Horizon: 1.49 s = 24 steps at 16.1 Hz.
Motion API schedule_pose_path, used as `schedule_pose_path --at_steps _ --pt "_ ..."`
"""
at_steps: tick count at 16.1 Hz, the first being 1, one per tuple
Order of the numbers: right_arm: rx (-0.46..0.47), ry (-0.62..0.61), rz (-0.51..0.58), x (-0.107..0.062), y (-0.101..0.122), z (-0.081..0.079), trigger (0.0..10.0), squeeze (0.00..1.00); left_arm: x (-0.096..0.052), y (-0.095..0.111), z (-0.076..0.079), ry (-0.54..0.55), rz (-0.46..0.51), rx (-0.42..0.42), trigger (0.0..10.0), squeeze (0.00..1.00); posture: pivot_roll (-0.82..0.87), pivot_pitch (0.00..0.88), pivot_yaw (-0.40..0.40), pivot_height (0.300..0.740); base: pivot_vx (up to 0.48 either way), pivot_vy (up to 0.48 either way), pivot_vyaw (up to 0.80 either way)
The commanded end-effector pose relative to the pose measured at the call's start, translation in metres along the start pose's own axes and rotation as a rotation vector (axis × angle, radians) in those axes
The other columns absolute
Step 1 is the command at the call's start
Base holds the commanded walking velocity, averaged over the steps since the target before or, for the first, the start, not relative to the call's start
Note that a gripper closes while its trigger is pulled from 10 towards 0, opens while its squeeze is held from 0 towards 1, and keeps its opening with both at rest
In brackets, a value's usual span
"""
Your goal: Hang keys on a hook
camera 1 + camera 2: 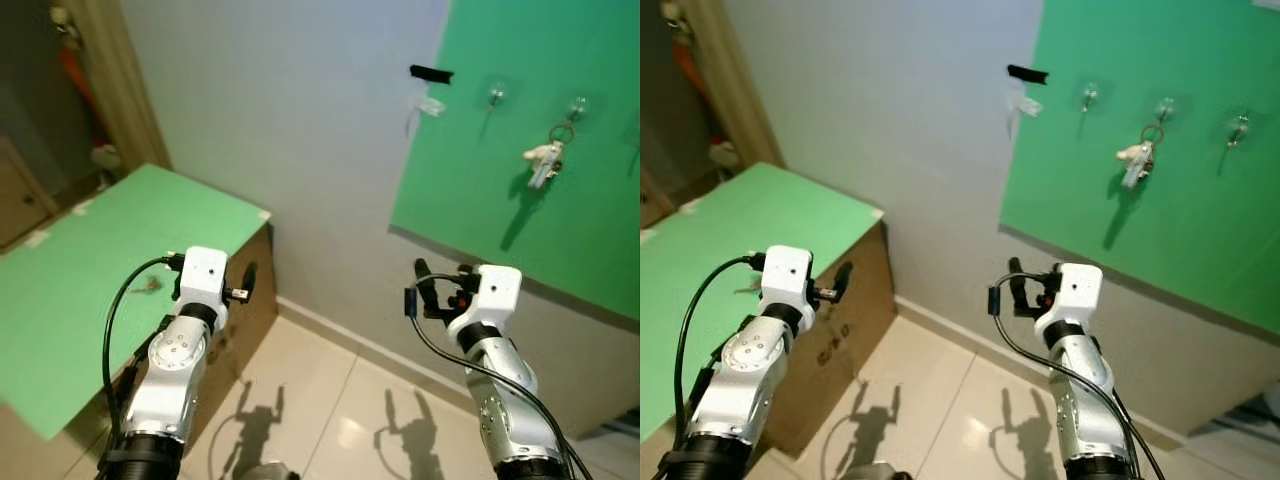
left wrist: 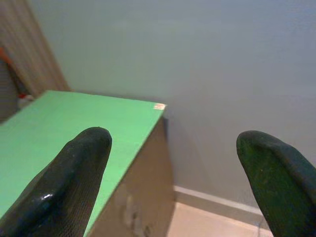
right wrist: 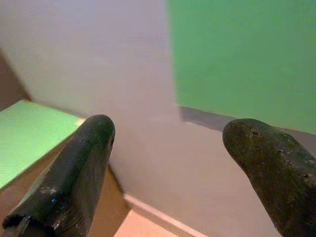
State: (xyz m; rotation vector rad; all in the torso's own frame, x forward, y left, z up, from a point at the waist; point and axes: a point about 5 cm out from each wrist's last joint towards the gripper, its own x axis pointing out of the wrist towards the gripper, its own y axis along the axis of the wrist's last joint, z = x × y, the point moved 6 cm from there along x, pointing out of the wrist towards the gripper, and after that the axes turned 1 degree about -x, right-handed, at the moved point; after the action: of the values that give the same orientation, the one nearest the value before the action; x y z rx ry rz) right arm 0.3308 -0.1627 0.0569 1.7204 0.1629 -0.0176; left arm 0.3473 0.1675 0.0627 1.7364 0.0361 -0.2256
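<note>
Keys (image 1: pixel 545 160) are up on a hook (image 1: pixel 577 106), dangling against the green wall panel (image 1: pixel 470 170) — looks like the job's not done yet, as far as I can judge! Two more hooks flank it bare. Left hand (image 2: pixel 173 173) is spread wide, gripping nothing, held low beside the green surface (image 1: pixel 90 290). Right hand (image 3: pixel 173 168) likewise gapes empty, well below the panel. A small object sits on the surface, too blurred to name.
</note>
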Motion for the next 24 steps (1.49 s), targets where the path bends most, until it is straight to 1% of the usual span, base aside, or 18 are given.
schedule_pose_path --at_steps 1,2,4,5,6,7,10,12,14,16,19,20,23,24 --pt "0.007 0.015 -0.009 0.001 -0.001 -0.001 10.0 0.00 0.002 -0.001 0.003 -0.007 -0.007 0.010 10.0 0.00 -0.04 0.000 0.017 0.740 0.000 0.000 0.58" --pt "0.011 0.024 -0.012 0.000 -0.002 -0.001 10.0 0.00 0.002 -0.004 0.005 -0.027 -0.022 -0.038 10.0 0.00 -0.04 0.000 0.016 0.740 0.000 0.000 0.58" --pt "0.008 0.025 -0.013 -0.001 -0.002 -0.001 10.0 0.00 0.003 -0.006 0.004 -0.018 -0.032 -0.040 10.0 0.00 -0.04 0.000 0.015 0.740 0.000 0.000 0.59" --pt "-0.010 0.027 -0.021 -0.002 -0.003 0.000 10.0 0.00 0.002 -0.004 0.008 -0.043 -0.021 -0.013 10.0 0.00 -0.04 0.000 0.016 0.740 0.000 0.000 0.59" --pt "-0.007 0.029 -0.022 -0.002 -0.004 -0.001 10.0 0.00 0.002 -0.003 0.008 -0.043 -0.012 -0.015 10.0 0.00 -0.04 0.000 0.016 0.740 0.000 0.000 0.59" --pt "0.000 0.034 -0.022 -0.002 -0.004 -0.002 10.0 0.00 0.002 -0.002 0.006 -0.026 -0.006 -0.014 10.0 0.00 -0.04 0.000 0.015 0.740 0.000 0.000 0.59" --pt "-0.002 0.054 -0.019 -0.001 -0.003 -0.008 10.0 0.00 0.003 0.004 0.008 -0.047 0.015 -0.019 10.0 0.00 -0.04 0.000 0.022 0.740 0.000 0.000 0.59" --pt "-0.005 0.062 -0.018 0.000 -0.003 -0.011 10.0 0.00 0.005 0.008 0.003 -0.007 0.023 -0.016 10.0 0.00 -0.04 0.000 0.026 0.740 0.429 0.000 0.59" --pt "-0.007 0.074 -0.019 0.001 -0.004 -0.015 10.0 0.00 0.009 0.008 0.002 0.002 0.011 0.007 10.0 0.00 -0.04 0.000 0.027 0.740 0.480 0.000 0.58" --pt "-0.014 0.093 -0.028 0.000 -0.007 -0.020 10.0 0.00 0.011 0.009 0.004 0.005 0.011 0.004 10.0 0.00 -0.04 0.000 0.028 0.740 0.480 0.000 0.58" --pt "-0.021 0.101 -0.032 0.000 -0.008 -0.021 10.0 0.00 0.013 0.011 0.004 0.010 0.015 -0.002 10.0 0.00 -0.04 0.000 0.029 0.740 0.480 0.000 0.59" --pt "-0.021 0.098 -0.035 0.000 -0.009 -0.021 10.0 0.00 0.014 0.013 0.008 -0.003 0.014 0.019 10.0 0.00 -0.05 0.000 0.031 0.740 0.480 0.000 0.59" --pt "-0.029 0.113 -0.036 0.001 -0.009 -0.025 10.0 0.00 0.017 0.016 0.013 -0.020 0.023 0.007 10.0 0.00 -0.05 0.000 0.035 0.740 0.480 0.000 0.58" --pt "-0.030 0.110 -0.037 0.001 -0.010 -0.025 10.0 0.00 0.018 0.016 0.012 -0.017 0.023 0.007 10.0 0.00 -0.05 0.000 0.036 0.740 0.480 0.000 0.59"
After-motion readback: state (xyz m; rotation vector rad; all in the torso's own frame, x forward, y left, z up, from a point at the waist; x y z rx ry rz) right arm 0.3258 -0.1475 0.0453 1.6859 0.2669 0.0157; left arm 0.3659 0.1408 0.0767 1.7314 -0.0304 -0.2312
